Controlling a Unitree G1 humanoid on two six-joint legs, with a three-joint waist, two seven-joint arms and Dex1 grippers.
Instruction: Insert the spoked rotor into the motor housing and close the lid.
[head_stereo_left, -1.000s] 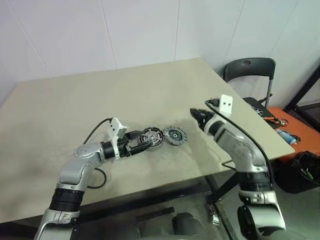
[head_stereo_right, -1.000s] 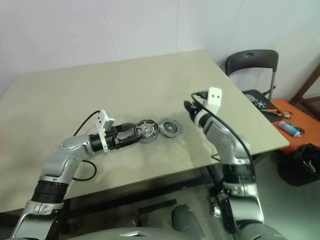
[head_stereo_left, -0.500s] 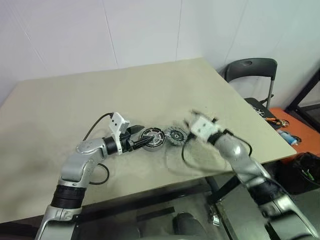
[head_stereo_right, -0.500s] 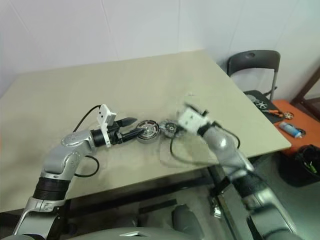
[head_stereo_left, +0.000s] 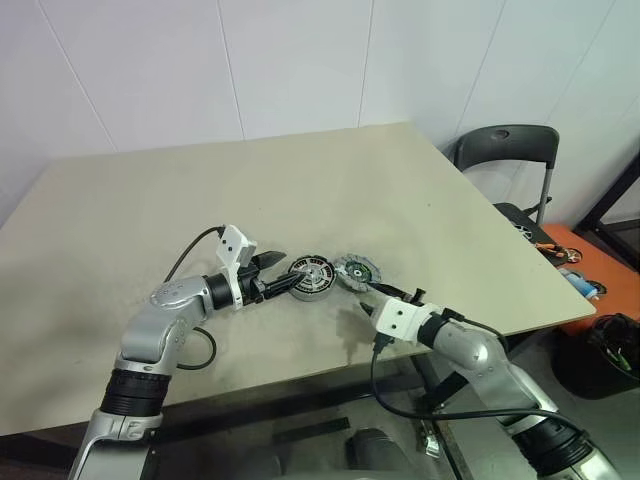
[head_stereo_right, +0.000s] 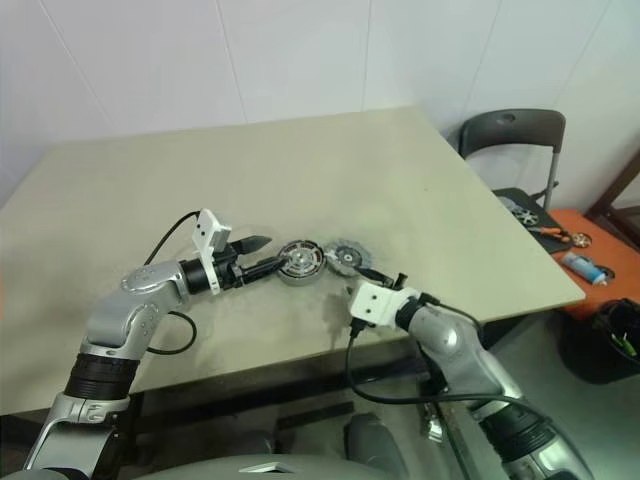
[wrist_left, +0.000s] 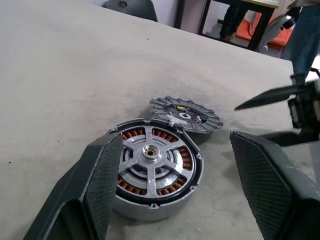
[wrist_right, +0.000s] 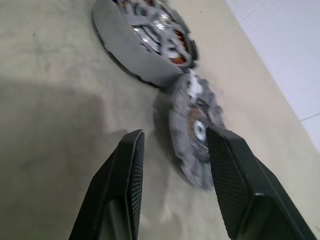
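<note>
The squat round silver-grey metal motor housing (wrist_left: 152, 172) sits flat on the beige table (head_stereo_left: 150, 210), its axis upright and open face up, copper windings ringing the spoked silver rotor (wrist_left: 150, 156) seated inside. Touching the housing's rim on the side away from the left arm lies the flat grey round lid (wrist_left: 186, 113), ribbed face up. The left gripper (head_stereo_left: 283, 284) reaches almost level toward the housing, fingers spread wide on either side of it, grasping nothing. The right gripper (head_stereo_left: 383, 291) points low at the lid's near edge, fingers parted, empty.
</note>
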